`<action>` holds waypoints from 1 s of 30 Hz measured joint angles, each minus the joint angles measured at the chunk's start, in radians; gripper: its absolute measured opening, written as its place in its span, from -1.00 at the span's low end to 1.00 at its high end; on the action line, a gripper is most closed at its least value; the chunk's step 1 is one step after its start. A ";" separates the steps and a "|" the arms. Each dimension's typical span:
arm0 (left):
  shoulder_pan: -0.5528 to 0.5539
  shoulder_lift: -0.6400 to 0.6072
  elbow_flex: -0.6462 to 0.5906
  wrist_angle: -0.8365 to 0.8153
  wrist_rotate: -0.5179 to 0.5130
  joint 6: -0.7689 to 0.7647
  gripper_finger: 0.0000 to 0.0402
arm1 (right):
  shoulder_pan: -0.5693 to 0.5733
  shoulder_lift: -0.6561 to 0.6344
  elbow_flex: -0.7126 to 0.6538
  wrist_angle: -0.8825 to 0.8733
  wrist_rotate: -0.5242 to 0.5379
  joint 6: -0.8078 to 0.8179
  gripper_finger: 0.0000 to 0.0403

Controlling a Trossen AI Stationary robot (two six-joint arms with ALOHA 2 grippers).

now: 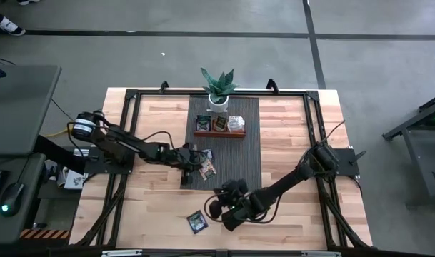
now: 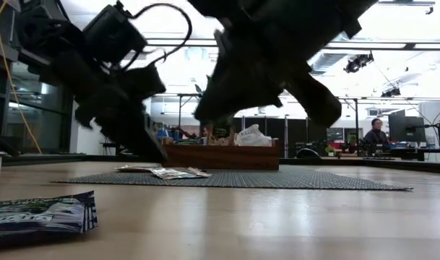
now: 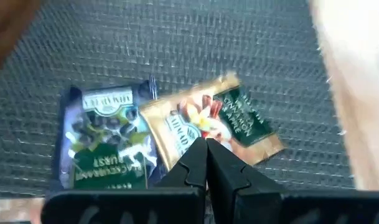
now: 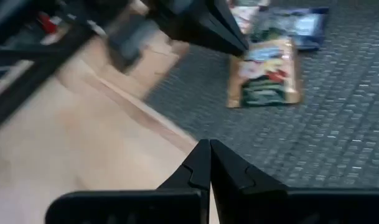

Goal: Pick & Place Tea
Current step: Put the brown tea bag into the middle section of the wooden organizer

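Observation:
Three tea sachets lie flat on the dark mat (image 1: 238, 164): a tan one (image 3: 214, 121) and a dark blue-green one (image 3: 108, 146) beside it, slightly overlapping, and a pale and red one close by. My left gripper (image 3: 206, 154) is shut, its tips low over the tan sachet's near edge. My right gripper (image 4: 209, 155) is shut and hangs above the mat's near edge, clear of the table, pointing toward the sachets (image 4: 264, 74). A fourth, dark sachet (image 1: 196, 222) lies alone on the bare wood near the front edge. More tea stands in the wooden tray (image 1: 219, 133). My left gripper's shut fingertips (image 3: 201, 163) stand at the tan sachet's near edge (image 3: 195, 140), slanting down from the table's left. I cannot tell whether they touch it. The sachet lies flat on the mat.
A potted plant (image 1: 218, 86) in a white pot stands behind the tray at the mat's far end. A black frame (image 1: 131, 96) runs around the tabletop. Bare wood lies left and right of the mat. People and desks show in the room beyond.

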 joint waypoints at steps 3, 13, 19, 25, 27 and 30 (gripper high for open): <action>0.000 0.020 -0.002 -0.006 0.008 0.000 -1.00 | 0.001 0.000 0.000 0.057 0.031 -0.012 -1.00; 0.000 0.086 0.002 0.057 -0.019 -0.008 -1.00 | -0.006 0.000 -0.001 0.227 0.061 0.052 -1.00; 0.000 0.086 0.002 0.055 -0.024 -0.008 -1.00 | -0.032 0.002 -0.002 0.237 0.032 0.113 -1.00; 0.000 0.096 0.000 0.062 -0.027 -0.008 -1.00 | -0.087 0.004 -0.011 0.195 -0.064 0.190 -1.00; 0.000 0.105 0.000 0.069 -0.031 -0.008 -1.00 | -0.102 0.004 -0.011 0.134 -0.099 0.228 -1.00; 0.000 0.106 -0.001 0.069 -0.031 0.003 -1.00 | -0.117 0.005 -0.011 0.064 -0.150 0.287 -1.00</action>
